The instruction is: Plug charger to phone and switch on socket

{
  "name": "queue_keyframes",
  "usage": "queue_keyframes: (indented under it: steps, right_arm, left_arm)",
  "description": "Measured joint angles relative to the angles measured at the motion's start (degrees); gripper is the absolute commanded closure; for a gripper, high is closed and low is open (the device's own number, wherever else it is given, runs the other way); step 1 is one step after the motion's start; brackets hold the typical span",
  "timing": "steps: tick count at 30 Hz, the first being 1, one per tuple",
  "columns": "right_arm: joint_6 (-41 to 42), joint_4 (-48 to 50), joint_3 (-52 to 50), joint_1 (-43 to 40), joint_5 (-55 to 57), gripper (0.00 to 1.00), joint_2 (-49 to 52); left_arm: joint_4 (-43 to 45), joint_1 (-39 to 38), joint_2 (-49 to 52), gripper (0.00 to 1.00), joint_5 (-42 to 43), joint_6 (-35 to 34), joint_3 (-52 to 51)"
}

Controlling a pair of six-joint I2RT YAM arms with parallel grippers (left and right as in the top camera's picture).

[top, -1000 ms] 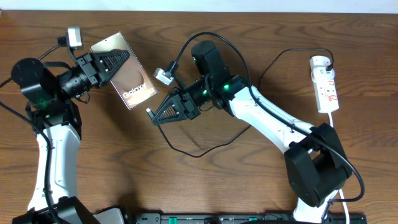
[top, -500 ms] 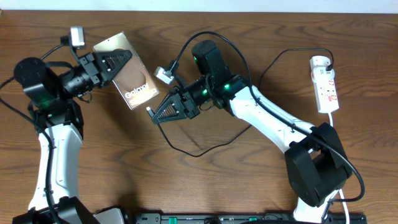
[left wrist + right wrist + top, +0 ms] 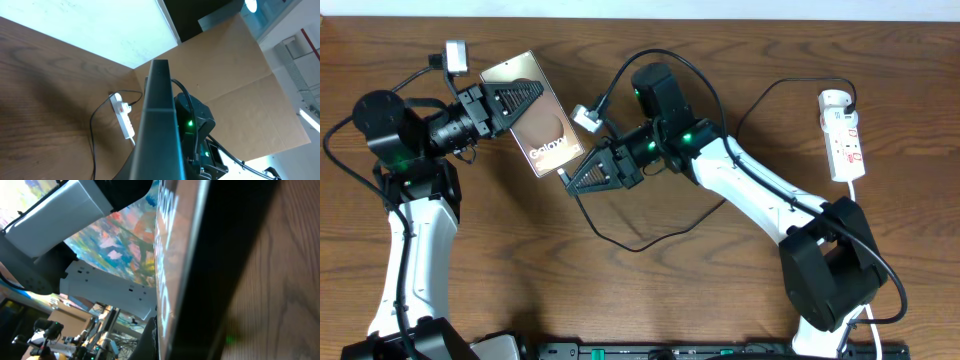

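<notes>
"Well, the left gripper [image 3: 525, 100]?"

"Clamped on the phone [image 3: 552, 135]. Its long axis runs eleven to five o'clock, with the lettering at the five end. The arm reaches in from nine."

"And the right gripper [image 3: 578, 178]?"

"Closed on the charger [image 3: 640, 249] by its small tip, pointing toward nine, just beside the phone's five-o'clock end. That arm stretches in from four. The socket [image 3: 844, 135] lies well apart at three, running twelve to six."
</notes>
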Motion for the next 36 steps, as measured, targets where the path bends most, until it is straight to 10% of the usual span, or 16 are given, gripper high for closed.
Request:
queue_keyframes:
  steps: [36]
  right_arm:
    - [0.13, 0.72, 0.0, -1.18, -0.74, 0.99, 0.0]
  left_arm:
    - [0.13, -0.44, 0.0, 0.93, -0.68, 0.0, 0.0]
